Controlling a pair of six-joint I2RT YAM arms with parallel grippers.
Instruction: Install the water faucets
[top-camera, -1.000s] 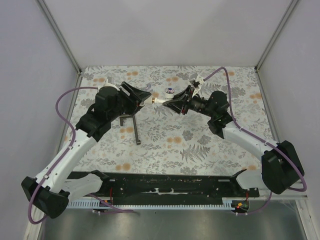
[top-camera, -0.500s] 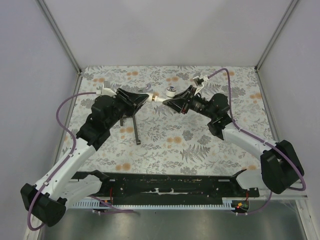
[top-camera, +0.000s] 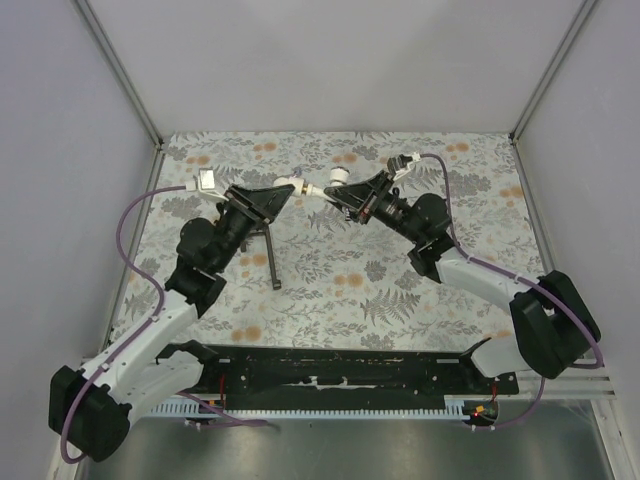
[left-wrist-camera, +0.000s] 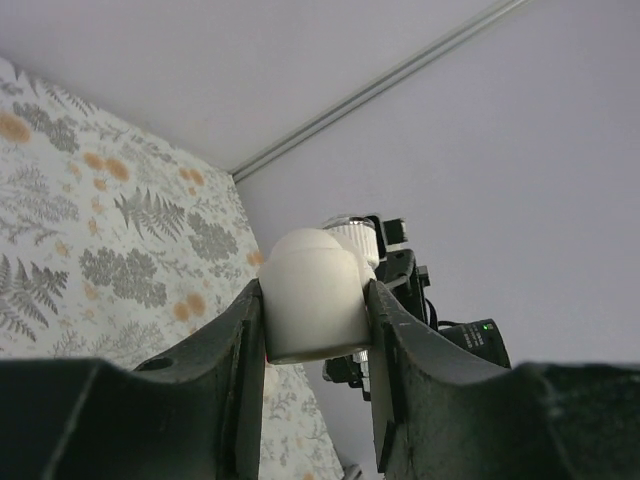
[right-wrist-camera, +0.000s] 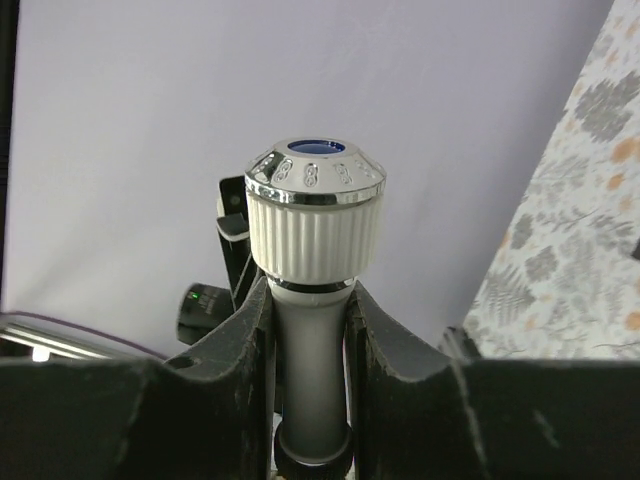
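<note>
Both grippers are raised above the far middle of the table, tip to tip. My left gripper (top-camera: 287, 187) is shut on a white rounded faucet piece (top-camera: 293, 183), which fills the gap between its fingers in the left wrist view (left-wrist-camera: 312, 295). My right gripper (top-camera: 342, 193) is shut on the grey stem (right-wrist-camera: 312, 370) of a faucet with a white ribbed knob (right-wrist-camera: 315, 225), a chrome cap and a blue dot. That knob also shows in the top view (top-camera: 337, 176) and behind the white piece (left-wrist-camera: 352, 233). The two pieces meet between the grippers; I cannot tell whether they are joined.
A dark hook-shaped metal tool (top-camera: 266, 250) lies on the flowered table (top-camera: 330, 290) under the left arm. Grey walls enclose the table at the back and sides. Purple cables loop out from both arms. The black base rail (top-camera: 330, 370) runs along the near edge.
Both grippers have lifted and shifted slightly toward the far wall with their pieces still held together. The left wrist has turned.
</note>
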